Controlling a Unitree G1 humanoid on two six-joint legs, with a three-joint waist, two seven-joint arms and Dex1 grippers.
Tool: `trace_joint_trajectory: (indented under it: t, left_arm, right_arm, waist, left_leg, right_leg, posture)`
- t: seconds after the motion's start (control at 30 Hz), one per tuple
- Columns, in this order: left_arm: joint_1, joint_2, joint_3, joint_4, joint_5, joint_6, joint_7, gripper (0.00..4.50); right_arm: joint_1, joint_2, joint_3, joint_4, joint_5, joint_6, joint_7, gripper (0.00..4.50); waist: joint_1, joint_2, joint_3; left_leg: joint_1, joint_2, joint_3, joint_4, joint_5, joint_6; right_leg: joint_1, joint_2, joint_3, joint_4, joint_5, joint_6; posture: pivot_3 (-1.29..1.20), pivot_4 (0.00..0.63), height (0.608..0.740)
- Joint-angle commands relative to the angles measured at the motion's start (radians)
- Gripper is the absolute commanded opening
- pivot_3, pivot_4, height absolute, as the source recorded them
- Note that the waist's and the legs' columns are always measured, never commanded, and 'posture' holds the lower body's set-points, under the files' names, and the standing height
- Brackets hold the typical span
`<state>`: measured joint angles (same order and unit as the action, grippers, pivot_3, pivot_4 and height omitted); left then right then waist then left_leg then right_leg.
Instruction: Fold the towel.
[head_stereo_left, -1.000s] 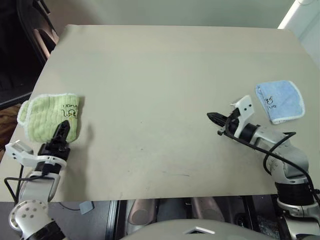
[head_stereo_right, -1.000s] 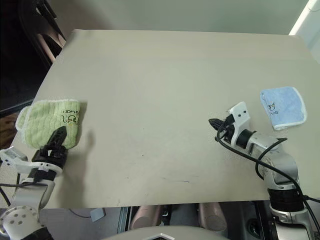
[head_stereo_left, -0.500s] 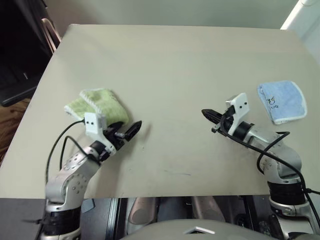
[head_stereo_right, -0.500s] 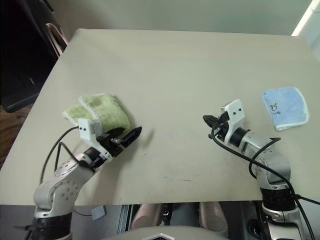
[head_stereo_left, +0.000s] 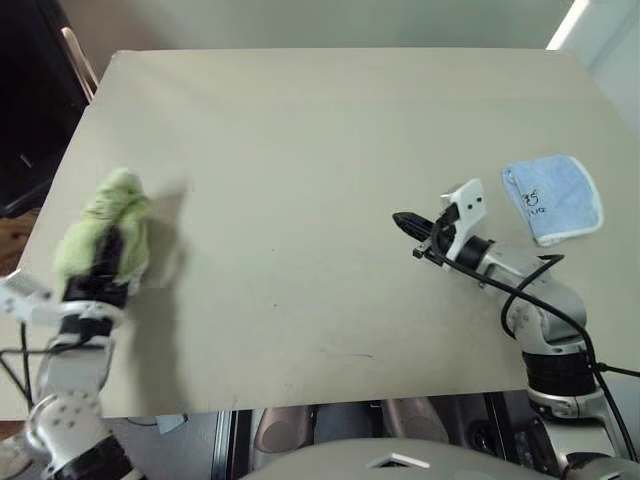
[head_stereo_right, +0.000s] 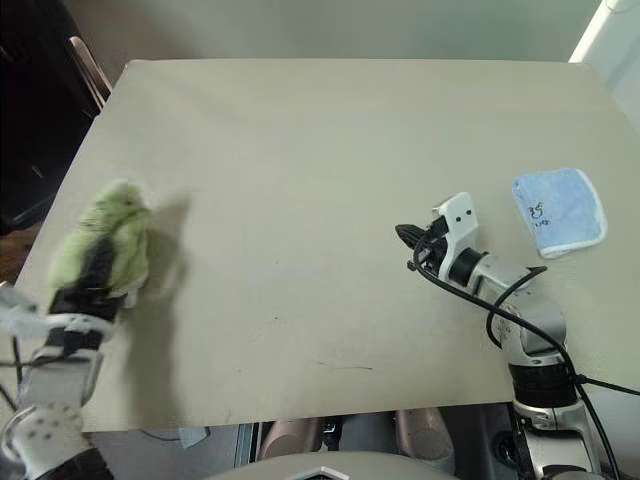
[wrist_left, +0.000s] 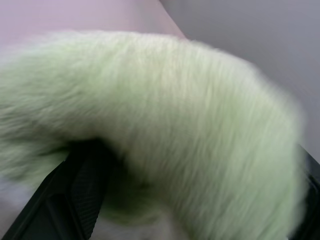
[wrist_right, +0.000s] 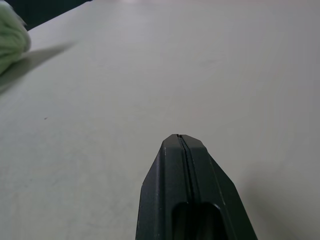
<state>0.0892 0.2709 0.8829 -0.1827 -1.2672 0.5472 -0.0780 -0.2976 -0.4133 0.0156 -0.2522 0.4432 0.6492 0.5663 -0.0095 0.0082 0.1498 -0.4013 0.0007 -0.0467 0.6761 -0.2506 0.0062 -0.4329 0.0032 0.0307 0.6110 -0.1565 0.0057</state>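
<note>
The towel (head_stereo_left: 105, 222) is a light green bunch near the table's left edge, blurred and lifted off the surface, casting a shadow to its right. It lies draped over my left gripper (head_stereo_left: 106, 255), whose black fingers (wrist_left: 82, 192) stand wide apart in the left wrist view with the towel (wrist_left: 175, 125) heaped across and between them. My right gripper (head_stereo_left: 400, 219) hovers over the bare right-middle of the table, shut with nothing in it, its fingers (wrist_right: 180, 150) pressed together and pointing toward the left side. The towel (wrist_right: 10, 40) also appears far off in the right wrist view.
A small light blue towel (head_stereo_left: 552, 200) lies flat near the table's right edge, behind my right gripper. The beige table (head_stereo_left: 300, 120) stretches wide between the two arms. A dark chair (head_stereo_left: 40, 90) stands off the table's far left corner.
My left gripper swung from nearer the middle back to the left edge, taking the towel along; the towel is now bunched over it and raised. The right gripper has hardly moved.
</note>
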Motion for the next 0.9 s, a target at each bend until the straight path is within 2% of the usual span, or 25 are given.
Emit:
trace_joint_trajectory:
  t: [0.03,0.37,0.67,0.77,0.9]
  left_arm:
    - [0.068,-0.011,0.075,-0.041,-0.098,-0.032,0.007,3.87]
    - [0.133,-0.004,-0.032,-0.125,-0.121,-0.015,-0.025,0.16]
    - [0.184,0.046,-0.146,-0.172,-0.082,0.011,-0.075,0.16]
    - [0.174,0.044,-0.143,-0.164,-0.119,0.008,-0.086,0.78]
    - [0.199,0.06,-0.135,-0.159,-0.139,0.023,-0.102,2.18]
  right_arm:
    - [-0.021,-0.007,0.003,-0.004,-0.001,-0.025,0.027,0.0]
    - [-0.041,-0.001,0.014,0.02,-0.014,-0.031,0.051,0.0]
    - [-0.042,0.002,0.012,0.021,-0.018,-0.034,0.051,0.0]
    - [-0.042,0.005,0.012,0.016,-0.018,-0.032,0.046,0.0]
    - [-0.036,0.004,0.009,0.006,-0.018,-0.028,0.044,0.0]
  waist:
    - [0.001,0.0,0.0]
    - [0.003,0.0,0.0]
    - [0.002,0.0,0.0]
    - [0.002,0.0,0.0]
    - [0.002,0.0,0.0]
  left_leg:
    - [0.0,0.0,0.0,0.0,-0.001,0.001]
    - [0.001,-0.001,-0.002,0.004,-0.004,0.009]
    - [0.002,0.001,-0.003,0.005,-0.003,0.007]
    - [0.001,0.003,-0.004,0.005,-0.004,0.005]
    - [0.001,0.005,-0.004,0.004,-0.005,0.004]
  right_leg:
    - [0.0,0.0,0.0,0.0,0.0,0.0]
    - [0.003,0.001,0.0,0.001,0.001,0.0]
    - [0.003,0.005,0.001,0.001,0.002,-0.002]
    - [0.003,0.007,0.001,0.001,0.002,-0.002]
    - [0.002,0.009,0.001,0.001,0.002,-0.003]
  posture:
    - [0.0,0.15,0.735]
    - [0.0,0.15,0.735]
    - [0.0,0.15,0.735]
    - [0.0,0.15,0.735]
    - [0.0,0.15,0.735]
